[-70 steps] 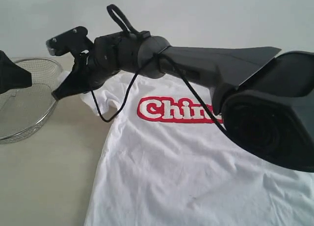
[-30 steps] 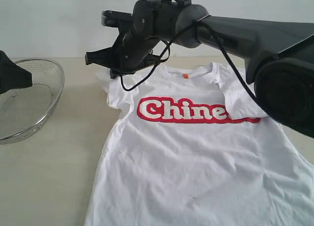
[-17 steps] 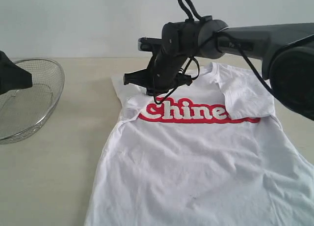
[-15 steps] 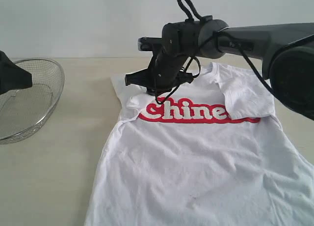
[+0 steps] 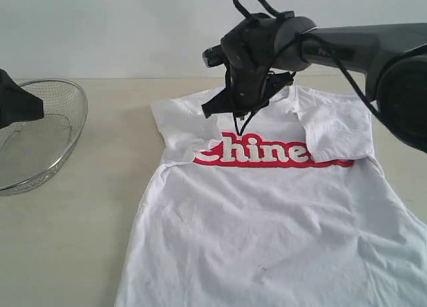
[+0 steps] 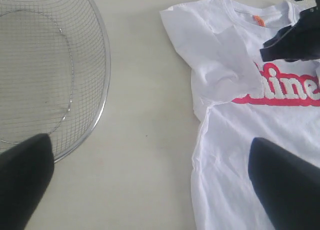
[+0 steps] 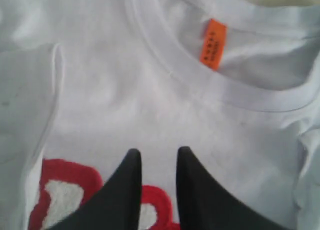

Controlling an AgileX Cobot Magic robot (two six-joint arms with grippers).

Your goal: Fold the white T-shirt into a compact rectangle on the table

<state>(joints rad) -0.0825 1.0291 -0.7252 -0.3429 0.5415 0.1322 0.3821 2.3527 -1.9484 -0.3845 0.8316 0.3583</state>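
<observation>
One white T-shirt (image 5: 267, 213) lies chest-up on the pale surface (image 5: 73, 240), right of the middle, its collar at the far end and its hem running out of view at the near edge. Both of its two short sleeves are turned inward onto the chest: the left sleeve (image 5: 183, 130) covers the start of the single line of red-and-white lettering (image 5: 267, 151), and the right sleeve (image 5: 337, 133) covers its end. One small orange tag (image 7: 213, 43) sits inside the collar. One round wire-mesh basket (image 5: 40, 147) stands on the surface to the far left, well apart from the shirt. There are two end effectors. The right end effector (image 7: 157, 152) hangs over the upper chest between the collar and the lettering, its two dark fingers parted by a narrow gap with nothing between them, so it is released; whether the tips touch the cloth cannot be told. The left end effector (image 6: 150, 140) is at the left, near the basket, its two fingers spread wide and empty above bare surface and the shirt's left edge.
</observation>
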